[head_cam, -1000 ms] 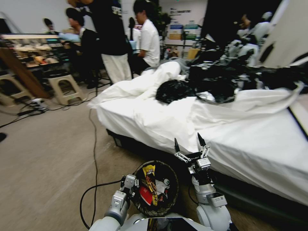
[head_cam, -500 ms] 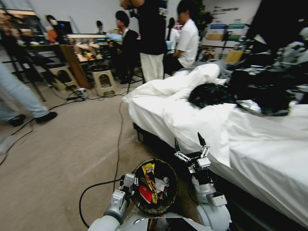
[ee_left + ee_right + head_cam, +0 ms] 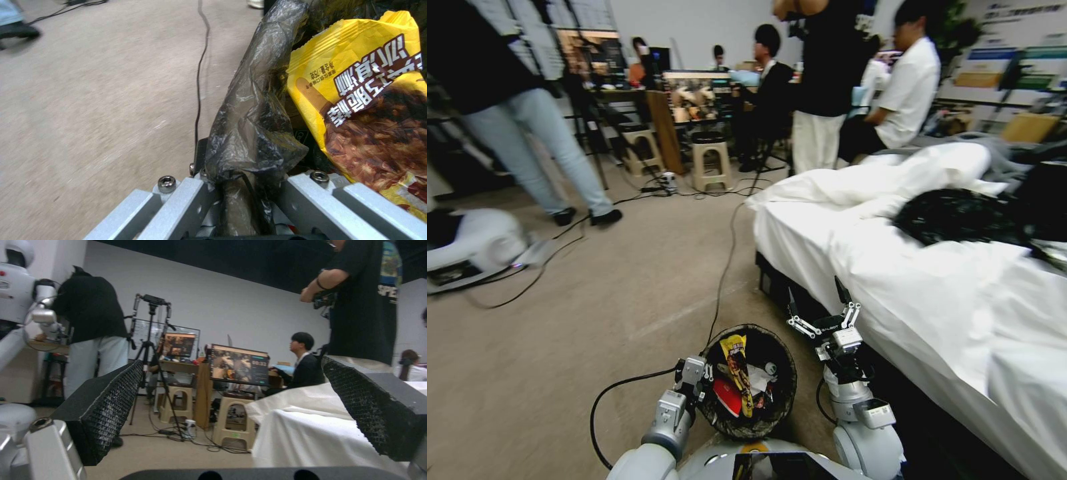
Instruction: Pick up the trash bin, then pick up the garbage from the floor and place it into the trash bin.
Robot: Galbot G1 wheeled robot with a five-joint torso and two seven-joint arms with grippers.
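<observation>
Head view has swung leftward since a second ago: the white-sheeted bed sits further right and more beige-grey carpet floor shows, so the robot is turning. The left gripper fingers stay clamped on the black-bag-lined rim of the small round trash bin, carried low in front, holding a yellow wrapper and red packet. The right gripper hangs spread wide, empty. Probably it is scanning for remaining litter.

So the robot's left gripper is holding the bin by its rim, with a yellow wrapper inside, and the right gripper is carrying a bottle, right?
Not quite. The right gripper carries nothing: the right wrist view shows its fingers spread apart with only the room between them. The rest holds: the left gripper clamps the trash bin by its rim, yellow wrapper inside.
</observation>
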